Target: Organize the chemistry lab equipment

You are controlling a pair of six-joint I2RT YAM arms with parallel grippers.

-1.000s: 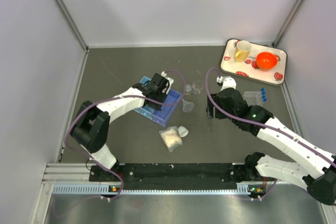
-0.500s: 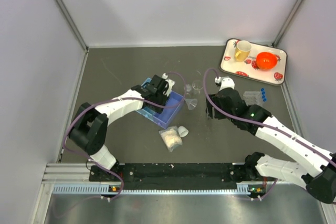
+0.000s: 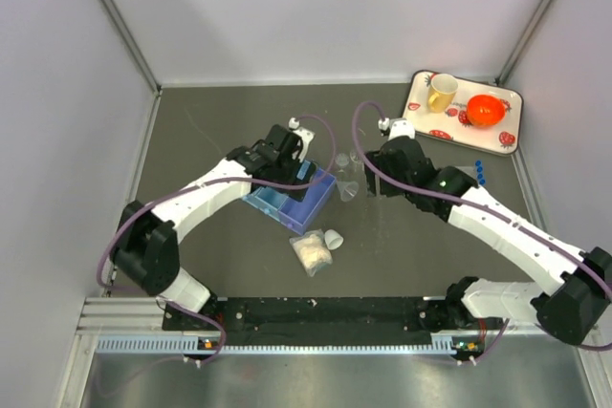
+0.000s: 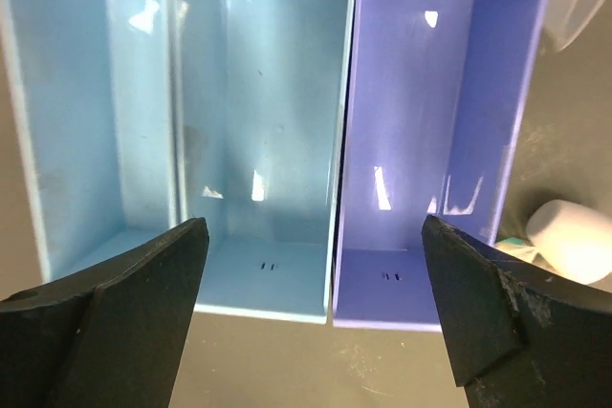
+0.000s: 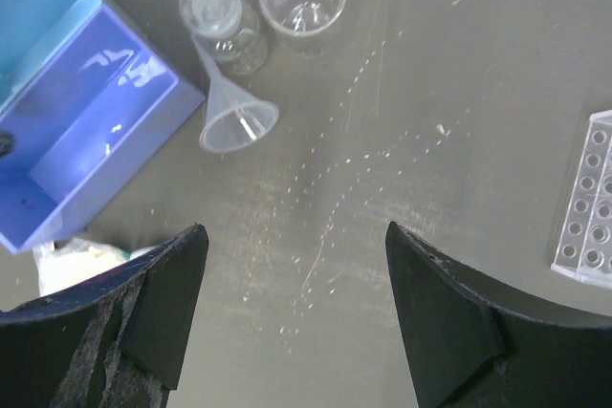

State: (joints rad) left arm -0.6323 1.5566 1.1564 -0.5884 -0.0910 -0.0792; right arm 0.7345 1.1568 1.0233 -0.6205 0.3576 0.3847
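The clear funnel (image 5: 239, 114) lies ahead-left of the right gripper (image 5: 292, 236) — stem toward a tiny beaker (image 5: 218, 14) — farther from the left gripper (image 4: 316, 226); both gape wide, empty.

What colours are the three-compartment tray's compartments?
Two light blue, one purple; the tray shows best in the left wrist view.

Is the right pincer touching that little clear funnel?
Apart. The right wrist view shows the funnel lying ahead of the open right pincer, bare table between them.
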